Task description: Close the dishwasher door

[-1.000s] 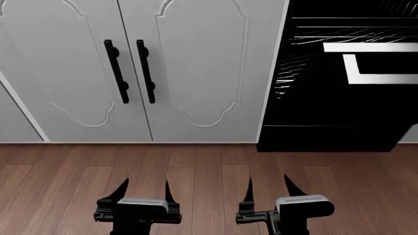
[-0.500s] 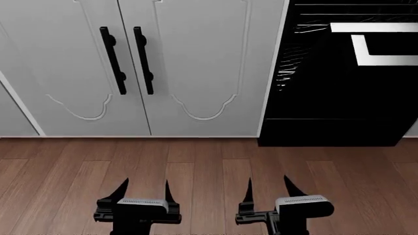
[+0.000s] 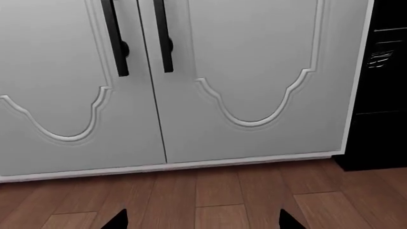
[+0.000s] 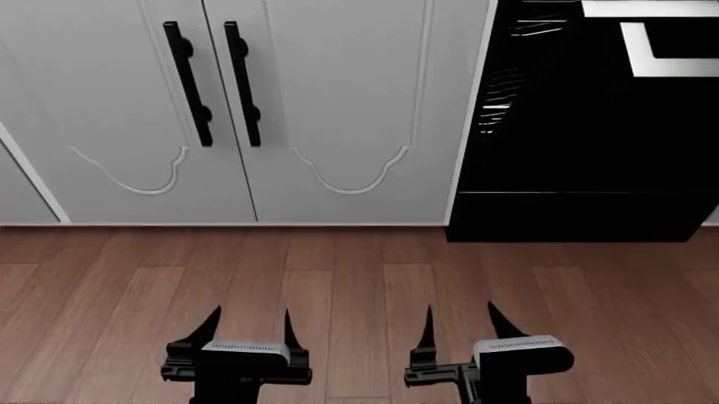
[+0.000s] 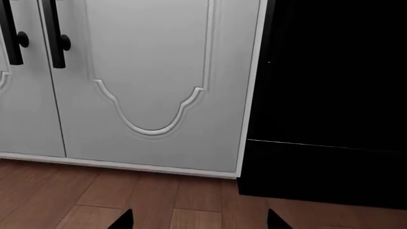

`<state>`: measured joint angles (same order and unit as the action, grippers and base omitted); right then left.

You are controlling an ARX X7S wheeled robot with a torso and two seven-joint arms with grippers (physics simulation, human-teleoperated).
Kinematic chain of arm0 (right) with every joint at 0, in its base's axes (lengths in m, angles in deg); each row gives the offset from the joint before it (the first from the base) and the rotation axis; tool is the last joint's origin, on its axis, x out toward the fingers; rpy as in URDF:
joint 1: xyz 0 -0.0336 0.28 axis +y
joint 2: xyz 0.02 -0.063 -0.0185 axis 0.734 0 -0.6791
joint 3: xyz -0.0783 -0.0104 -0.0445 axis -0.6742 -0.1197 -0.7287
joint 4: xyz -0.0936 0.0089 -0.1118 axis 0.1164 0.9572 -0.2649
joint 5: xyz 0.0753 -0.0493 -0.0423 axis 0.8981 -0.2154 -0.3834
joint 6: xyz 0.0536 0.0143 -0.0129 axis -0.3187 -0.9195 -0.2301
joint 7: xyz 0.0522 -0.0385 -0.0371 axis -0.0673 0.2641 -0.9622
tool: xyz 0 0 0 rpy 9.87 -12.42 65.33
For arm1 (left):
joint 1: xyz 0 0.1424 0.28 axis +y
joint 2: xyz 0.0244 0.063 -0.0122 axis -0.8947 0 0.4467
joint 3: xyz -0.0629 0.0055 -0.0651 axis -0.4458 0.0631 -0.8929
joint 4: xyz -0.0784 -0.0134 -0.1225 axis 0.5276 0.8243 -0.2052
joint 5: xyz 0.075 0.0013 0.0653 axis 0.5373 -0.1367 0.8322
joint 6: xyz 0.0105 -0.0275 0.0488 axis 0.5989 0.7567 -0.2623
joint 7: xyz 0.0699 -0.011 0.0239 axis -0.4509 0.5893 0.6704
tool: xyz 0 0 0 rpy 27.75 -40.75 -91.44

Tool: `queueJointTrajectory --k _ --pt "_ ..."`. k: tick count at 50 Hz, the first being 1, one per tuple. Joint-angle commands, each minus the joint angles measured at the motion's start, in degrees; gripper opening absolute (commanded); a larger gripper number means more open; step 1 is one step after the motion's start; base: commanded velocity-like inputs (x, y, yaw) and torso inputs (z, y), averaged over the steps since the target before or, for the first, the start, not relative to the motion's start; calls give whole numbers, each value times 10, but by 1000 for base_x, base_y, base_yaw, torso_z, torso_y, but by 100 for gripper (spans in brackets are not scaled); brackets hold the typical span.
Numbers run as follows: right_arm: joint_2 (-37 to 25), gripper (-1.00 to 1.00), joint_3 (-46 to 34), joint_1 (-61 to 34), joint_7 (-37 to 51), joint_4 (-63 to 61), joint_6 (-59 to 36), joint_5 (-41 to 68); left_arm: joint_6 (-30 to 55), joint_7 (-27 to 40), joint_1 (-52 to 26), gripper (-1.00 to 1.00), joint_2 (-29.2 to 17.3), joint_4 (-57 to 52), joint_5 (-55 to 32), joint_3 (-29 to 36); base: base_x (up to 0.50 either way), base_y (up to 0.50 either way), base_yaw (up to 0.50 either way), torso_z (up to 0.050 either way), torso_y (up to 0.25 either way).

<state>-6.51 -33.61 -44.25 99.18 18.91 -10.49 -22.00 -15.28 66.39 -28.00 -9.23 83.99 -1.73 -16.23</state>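
No writing, label, brand, number or sign can be read anywhere in these views.

Two black pincers with slim pointed fingers; left pincer (image 4: pixel 249 324), right pincer (image 4: pixel 460 320); pale grey ribbed wrist caps
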Motion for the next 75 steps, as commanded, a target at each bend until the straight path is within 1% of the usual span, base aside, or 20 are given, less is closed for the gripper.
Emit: queueJointTrajectory --k 1,33,60,75 --pt "-2 100 -4 -1 2 0 1 2 0 2 -2 100 -2 0 -2 2 0 0 0 -50 0" --pt "-6 100 -14 -5 9 4 2 5 -6 12 -3 100 -6 3 -7 8 0 0 0 -50 0" --pt "-11 100 -18 -4 11 1 1 16 -8 20 -5 100 -11 1 -12 12 0 -3 0 -1 0" --pt "-14 100 -21 -5 13 2 1 19 -11 25 -4 100 -13 -2 -15 14 0 -316 0 0 0"
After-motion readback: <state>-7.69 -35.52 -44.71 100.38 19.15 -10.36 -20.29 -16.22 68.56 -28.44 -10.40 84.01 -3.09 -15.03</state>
